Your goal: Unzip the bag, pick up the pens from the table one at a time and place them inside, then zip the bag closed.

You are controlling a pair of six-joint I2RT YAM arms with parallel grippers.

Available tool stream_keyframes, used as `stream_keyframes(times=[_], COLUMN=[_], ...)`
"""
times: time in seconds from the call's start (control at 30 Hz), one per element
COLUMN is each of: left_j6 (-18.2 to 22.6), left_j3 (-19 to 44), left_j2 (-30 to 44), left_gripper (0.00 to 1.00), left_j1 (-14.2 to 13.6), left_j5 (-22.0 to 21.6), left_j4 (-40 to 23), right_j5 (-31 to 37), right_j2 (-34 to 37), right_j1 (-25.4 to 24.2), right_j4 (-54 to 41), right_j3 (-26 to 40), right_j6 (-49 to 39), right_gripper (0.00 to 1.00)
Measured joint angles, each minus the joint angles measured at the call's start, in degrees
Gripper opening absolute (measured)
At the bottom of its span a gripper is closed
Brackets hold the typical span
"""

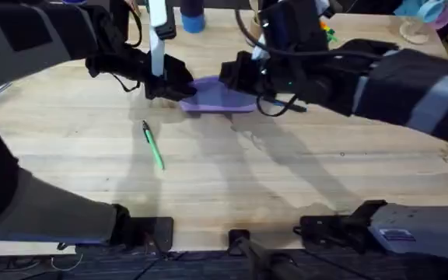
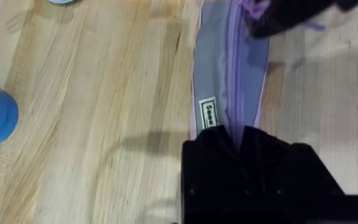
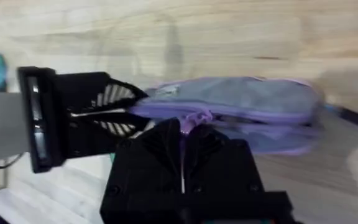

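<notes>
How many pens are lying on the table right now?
2: a green pen lies on the table, nearer the arm bases than the bag, and a dark pen lies beside the bag. Another may be hidden under the arms.

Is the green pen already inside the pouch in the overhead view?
No, the green pen lies bare on the table, in front of the bag and apart from it.

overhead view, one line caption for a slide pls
Both grippers meet at the purple bag at the table's far side; a green pen lies nearer.
</notes>
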Motion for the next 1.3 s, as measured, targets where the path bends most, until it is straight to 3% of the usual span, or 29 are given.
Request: stream_keyframes(times=[0.27,0.4,0.83,0.87,0.9,1.1,1.3], left_j6=[0.0,0.0,0.0,0.0,0.0,0.0,0.0], left_j3=[0.0,0.0,0.0,0.0,0.0,0.0,0.0], left_j2=[0.0,0.0,0.0,0.0,0.0,0.0,0.0], left_gripper=[0.042,0.043,0.043,0.043,0.043,0.043,0.043], left_j1=[0.0,0.2,0.3,0.3,0.3,0.2,0.2], left_j5=[0.0,-0.3,-0.2,-0.2,-0.2,-0.1,-0.1], left_j4=[-0.1,-0.2,-0.3,-0.3,-0.3,0.0,0.0], right_j5=[0.0,0.0,-1.1,-1.0,-1.1,-1.5,-0.2], right_j2=[4.7,8.8,9.4,9.0,8.4,1.5,-6.4], right_j1=[4.1,6.6,7.9,7.9,7.7,5.9,2.1], right_j4=[5.1,5.1,2.7,1.6,0.2,-8.6,-17.2], right_j3=[0.4,3.7,5.3,5.3,5.3,5.4,5.8], right_j6=[2.8,3.5,1.8,1.3,0.7,-4.0,-9.2], right_gripper=[0.031,0.031,0.031,0.057,0.166,0.948,0.996])
